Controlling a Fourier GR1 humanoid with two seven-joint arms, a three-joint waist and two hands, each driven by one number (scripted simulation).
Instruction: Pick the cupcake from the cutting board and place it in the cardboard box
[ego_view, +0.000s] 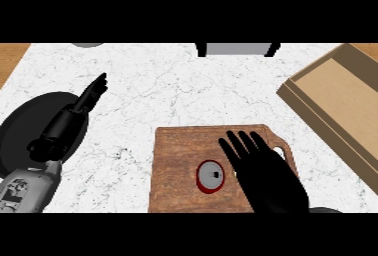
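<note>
Here, marble counter (184, 90), cutting board (177, 150) — cupcake (210, 175), right hand (266, 170) beside.

white marble counter (184, 90), wooden edge (11, 57) at far left

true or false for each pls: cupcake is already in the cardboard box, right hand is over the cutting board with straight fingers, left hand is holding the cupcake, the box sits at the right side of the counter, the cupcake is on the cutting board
1. The cupcake is already in the cardboard box. False: it sits on the cutting board, and no cupcake shows in the box.
2. The right hand is over the cutting board with straight fingers. True.
3. The left hand is holding the cupcake. False: it is over the counter at the left, fingers straight, holding nothing.
4. The box sits at the right side of the counter. True.
5. The cupcake is on the cutting board. True: it lies just left of the right hand.
</note>
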